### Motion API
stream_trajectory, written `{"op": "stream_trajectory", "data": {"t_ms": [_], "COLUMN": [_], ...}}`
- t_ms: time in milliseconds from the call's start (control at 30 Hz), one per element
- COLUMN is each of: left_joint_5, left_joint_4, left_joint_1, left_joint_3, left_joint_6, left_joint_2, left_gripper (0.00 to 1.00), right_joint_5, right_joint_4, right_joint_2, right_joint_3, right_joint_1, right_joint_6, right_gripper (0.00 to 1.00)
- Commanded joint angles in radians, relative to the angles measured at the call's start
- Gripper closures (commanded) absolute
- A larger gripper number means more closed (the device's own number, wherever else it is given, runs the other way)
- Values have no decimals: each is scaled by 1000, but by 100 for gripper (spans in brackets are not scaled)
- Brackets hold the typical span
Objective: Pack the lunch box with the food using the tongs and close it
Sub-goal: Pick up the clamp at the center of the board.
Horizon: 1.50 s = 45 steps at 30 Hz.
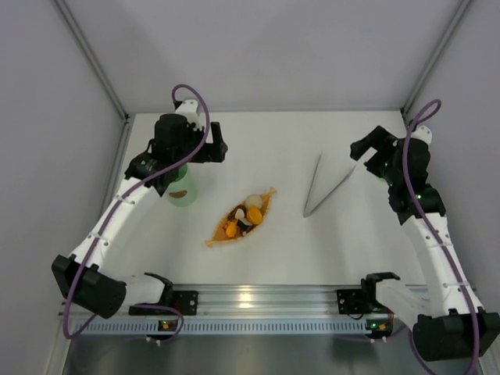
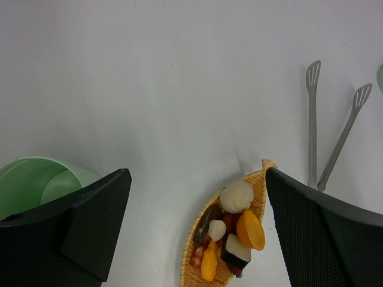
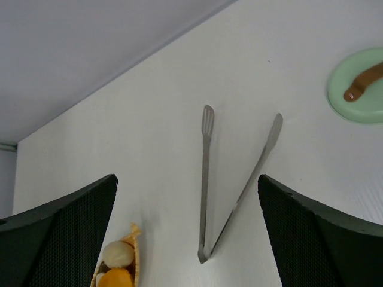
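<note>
The mint-green lunch box (image 1: 183, 190) stands uncovered at the left, partly under my left arm; its hollow inside (image 2: 33, 179) shows beside the left finger. Its lid (image 3: 358, 86), with a brown handle, lies flat on the table at the right. The food (image 1: 244, 216) (image 2: 230, 230), small orange, white and dark pieces, is piled in an orange leaf-shaped tray (image 2: 267, 165). The tongs (image 1: 323, 186) (image 3: 206, 179) lie on the table in a narrow V. My left gripper (image 1: 220, 146) (image 2: 196, 179) hangs open behind the tray, empty. My right gripper (image 1: 361, 148) (image 3: 187, 182) is open above the tongs, holding nothing.
Grey walls close the table at the back and both sides. The leaf-shaped tray (image 1: 267, 195) lies at an angle mid-table, between the tub and the tongs. A metal rail (image 1: 258, 301) with the arm bases runs along the near edge.
</note>
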Motion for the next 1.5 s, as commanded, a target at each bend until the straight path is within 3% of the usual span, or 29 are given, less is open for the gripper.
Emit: {"op": "stream_trajectory", "data": {"t_ms": [0,133,267,533,800,1467], "left_joint_5": [-22,-27,-33,-47,-35,-39], "left_joint_4": [2,-6,-18,-38,-47,-53], "left_joint_1": [-7,-7,-7,-9,-9,-9], "left_joint_3": [40,41,49,63,66,66], "left_joint_6": [3,3,3,3,-1,3], "left_joint_2": [8,8,13,13,22,40], "left_gripper": [1,1,1,1,1,1], "right_joint_5": [123,265,449,518,508,470], "right_joint_4": [-92,-79,-177,-182,-164,-72], "right_joint_2": [72,174,347,487,603,775], "right_joint_3": [-2,-22,62,53,35,79], "right_joint_1": [26,151,294,403,432,420], "right_joint_6": [58,96,221,383,452,391], "right_gripper": [1,1,1,0,1,1]}}
